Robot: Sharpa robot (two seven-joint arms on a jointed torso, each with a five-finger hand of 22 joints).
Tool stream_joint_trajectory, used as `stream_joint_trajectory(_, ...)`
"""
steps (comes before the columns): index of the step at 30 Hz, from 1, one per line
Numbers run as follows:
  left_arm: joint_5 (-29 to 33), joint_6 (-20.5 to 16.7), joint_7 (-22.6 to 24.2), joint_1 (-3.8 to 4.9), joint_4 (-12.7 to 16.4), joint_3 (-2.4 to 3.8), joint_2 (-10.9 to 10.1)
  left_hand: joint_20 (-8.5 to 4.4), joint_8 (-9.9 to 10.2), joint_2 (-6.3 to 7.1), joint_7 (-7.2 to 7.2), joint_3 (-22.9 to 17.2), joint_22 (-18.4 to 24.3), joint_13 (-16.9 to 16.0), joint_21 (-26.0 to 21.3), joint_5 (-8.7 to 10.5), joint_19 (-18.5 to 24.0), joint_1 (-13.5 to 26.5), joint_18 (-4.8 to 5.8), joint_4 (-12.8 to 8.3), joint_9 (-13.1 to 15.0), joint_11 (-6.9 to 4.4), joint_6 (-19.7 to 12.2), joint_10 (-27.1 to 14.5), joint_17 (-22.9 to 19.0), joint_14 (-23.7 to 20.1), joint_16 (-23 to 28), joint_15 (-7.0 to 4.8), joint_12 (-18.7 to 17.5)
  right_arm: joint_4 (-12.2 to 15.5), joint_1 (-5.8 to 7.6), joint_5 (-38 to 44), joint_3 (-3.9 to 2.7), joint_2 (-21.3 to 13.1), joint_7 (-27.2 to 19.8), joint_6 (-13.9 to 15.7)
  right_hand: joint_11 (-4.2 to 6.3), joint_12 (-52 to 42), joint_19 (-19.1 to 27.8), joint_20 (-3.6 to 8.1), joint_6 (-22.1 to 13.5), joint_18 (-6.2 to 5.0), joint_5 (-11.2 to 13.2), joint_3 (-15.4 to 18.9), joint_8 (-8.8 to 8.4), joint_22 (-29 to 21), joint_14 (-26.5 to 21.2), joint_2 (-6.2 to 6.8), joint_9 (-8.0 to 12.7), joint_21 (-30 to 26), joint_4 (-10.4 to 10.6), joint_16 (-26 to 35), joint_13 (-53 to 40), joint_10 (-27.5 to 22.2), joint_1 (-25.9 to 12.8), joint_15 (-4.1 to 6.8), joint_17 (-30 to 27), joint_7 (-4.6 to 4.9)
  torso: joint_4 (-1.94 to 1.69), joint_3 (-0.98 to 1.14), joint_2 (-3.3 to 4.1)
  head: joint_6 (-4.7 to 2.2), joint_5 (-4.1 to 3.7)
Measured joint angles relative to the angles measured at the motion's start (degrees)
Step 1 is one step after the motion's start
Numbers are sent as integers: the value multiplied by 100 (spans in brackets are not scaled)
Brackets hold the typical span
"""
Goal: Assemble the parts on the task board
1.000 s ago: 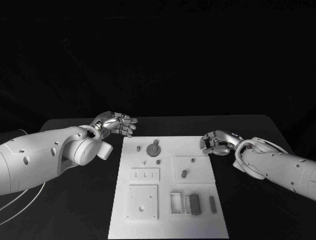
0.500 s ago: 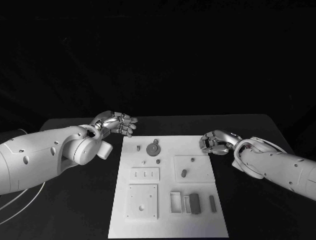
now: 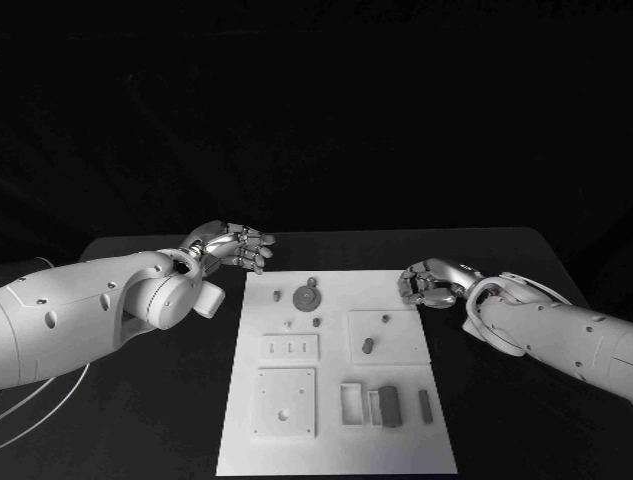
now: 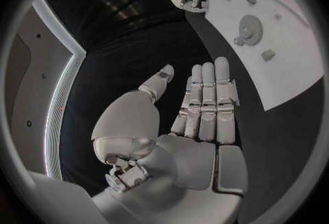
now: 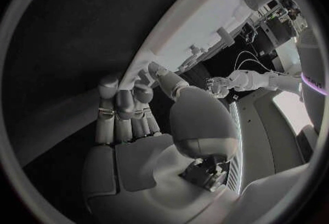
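While the left hand [image 3: 234, 247] hangs over the dark bench [image 3: 158, 400] just off the board's far-left corner, its fingers [image 4: 209, 101] lie straight and pressed side by side in the left wrist view, thumb standing a little apart, and there's nothing in them. Moving across, the task board [image 3: 338, 455] sits in the middle of the bench as a long white plate. On its far end there's a small gear-like round part [image 3: 306, 296] with a little peg [image 3: 277, 297] to its left and another small piece [image 3: 318, 322] just nearer. Below that comes a small plate with three slots [image 3: 289, 348], and nearer still a square plate [image 3: 285, 403] with a hole or two in it. On the board's right half, a raised square panel [image 3: 387, 337] carries a short dark part [image 3: 367, 347] and a tiny one near its far edge; closer in, a white bracket sits beside a dark block [image 3: 390, 406], with a slim dark bar [image 3: 424, 404] lying just right of that. Over at the far-right edge of the board, the right hand [image 3: 432, 283] rests with its fingers [image 5: 123, 106] curled inward (the right wrist view shows them bent over the palm, close together). I can't see any part held in there. Both hands are well apart, one on either side of the board's far end.
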State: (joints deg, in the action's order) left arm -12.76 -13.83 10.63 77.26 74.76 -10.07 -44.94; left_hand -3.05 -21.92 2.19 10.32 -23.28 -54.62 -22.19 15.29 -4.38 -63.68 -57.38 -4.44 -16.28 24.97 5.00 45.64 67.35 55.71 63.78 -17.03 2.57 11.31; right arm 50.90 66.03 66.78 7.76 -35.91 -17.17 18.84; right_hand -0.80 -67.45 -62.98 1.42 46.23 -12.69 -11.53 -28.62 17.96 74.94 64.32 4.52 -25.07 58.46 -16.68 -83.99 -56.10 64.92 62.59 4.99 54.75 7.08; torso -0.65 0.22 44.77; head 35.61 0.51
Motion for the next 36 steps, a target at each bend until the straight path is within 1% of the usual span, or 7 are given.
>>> stream_joint_trajectory(5, -2, 1, -1, 1, 0, 0, 1, 0, 0, 0, 0, 0, 0, 0, 0, 0, 0, 0, 5, 0, 0, 0, 0, 0, 0, 0, 0, 0, 0, -11, 0, 1, 0, 10, 10, 22, -1, 0, -10, -8, 61, 0, 0, 0, 30, 0, 20, -25, -22, 0, 0, -22, 0, 42, -25, 2, -8, 21, 1, -1, 0, 1, -2)
stream_joint_trajectory(10, -3, 1, -2, 0, -1, 0, 1, 0, 0, 0, 0, 0, -6, 1, 0, 0, 0, 0, 16, 0, -1, 0, 0, 0, -1, 0, 0, 0, 0, -33, 0, 2, 0, 22, 17, 46, -20, -22, -41, 21, 171, 0, 0, 0, 129, 0, 56, -88, -77, 32, 0, -22, 1, 63, -88, -14, -27, -47, 1, 0, 0, 4, -2)
stream_joint_trajectory(16, -5, 3, -3, 0, 0, 0, -2, 0, 0, 0, 0, 0, -5, -5, 0, 0, 0, 0, 34, 0, 6, 0, 0, 0, 9, 0, 21, 0, -24, -43, 0, 2, 0, 34, 20, 59, -20, -22, -41, 25, 324, 0, 23, -5, 201, 0, 70, -182, -133, 33, 5, -43, 1, 104, -105, -27, -38, -79, 0, 1, 0, 7, -2)
stream_joint_trajectory(19, -6, 3, -4, 0, 3, 0, -4, 0, 0, 0, 0, 0, -5, -5, 0, 0, 0, 0, -5, 0, 5, 0, 0, 0, 9, 0, 21, 0, -24, -49, -1, 3, 1, 38, 24, 62, -20, -22, -31, 34, 348, 1, 45, -17, 216, 0, 71, -182, -157, 33, 16, -43, 1, 104, -105, -28, -43, -82, 1, 2, 0, 10, -2)
stream_joint_trajectory(30, -12, 5, -9, -1, 8, 1, -7, 0, 0, 0, 0, 0, -5, -9, 0, 0, 0, 0, -29, 0, 10, 0, 0, 0, 9, 0, 22, 0, -24, -30, -10, 3, 6, 53, 45, 99, 0, -22, -30, 33, 428, 1, 74, -17, 245, 0, 90, -205, -194, 55, 16, -43, 9, 123, -129, -13, -57, -119, 1, 2, 0, 28, -1)
stream_joint_trajectory(32, -26, 5, -14, -1, 8, 1, -10, 0, 0, 0, 0, 0, -8, -11, 0, 0, 0, 0, -28, 0, 11, 0, 0, 0, 9, 0, 22, 0, -23, -6, -12, 3, 9, 51, 58, 123, 0, -22, -30, 32, 467, 0, 111, -17, 245, 0, 98, -235, -201, 55, 16, -43, 9, 124, -158, -21, -58, -129, 2, 2, 0, 29, -1)
stream_joint_trajectory(36, -77, 1, -38, 1, 10, 0, -12, 0, 0, 0, 12, 0, -15, -28, 0, 0, 0, 0, -27, 0, 29, 0, 12, 0, 23, 20, 22, -21, -23, 61, -14, 3, 9, 47, 87, 185, 20, -22, -29, 32, 479, 1, 111, -17, 244, 0, 98, -212, -228, 55, 16, -66, 11, 144, -197, -22, -64, -133, 3, 3, 0, 31, -5)
